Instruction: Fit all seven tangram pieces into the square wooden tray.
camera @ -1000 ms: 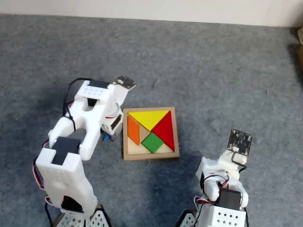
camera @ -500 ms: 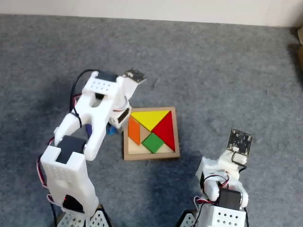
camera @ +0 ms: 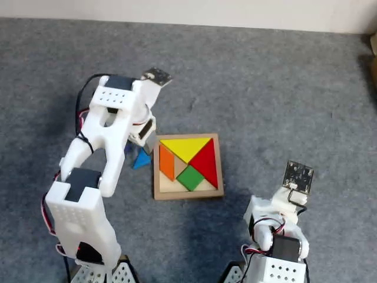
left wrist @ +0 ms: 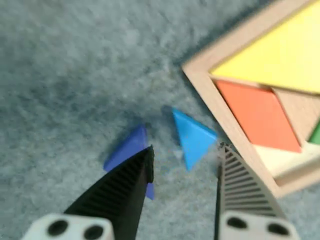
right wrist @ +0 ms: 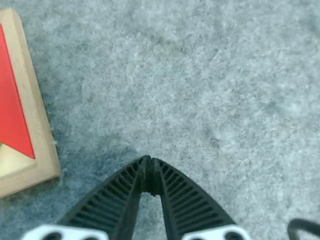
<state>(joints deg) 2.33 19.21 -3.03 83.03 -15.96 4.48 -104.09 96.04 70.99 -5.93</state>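
Note:
The square wooden tray (camera: 156,194) lies mid-table holding a yellow triangle (camera: 185,147), a red triangle (camera: 207,162), an orange parallelogram (camera: 166,163), a green square (camera: 189,177) and a tan triangle. A light blue triangle (left wrist: 194,139) lies on the carpet just outside the tray's left rim (left wrist: 215,95), also seen from above as the blue triangle (camera: 141,159). A darker blue piece (left wrist: 129,148) lies beside it, partly under one finger. My left gripper (left wrist: 184,150) is open just above both. My right gripper (right wrist: 150,186) is shut over bare carpet, near the tray's corner (right wrist: 30,135).
Grey carpet covers the table all round. The left arm (camera: 112,127) stretches over the area left of the tray; the right arm (camera: 277,227) sits folded near the front right. A pale wall edge runs along the far side.
The left arm swung toward the tray's far left corner, then drew back to the left and farther away. The light blue triangle now shows beside the tray. The right arm stayed still.

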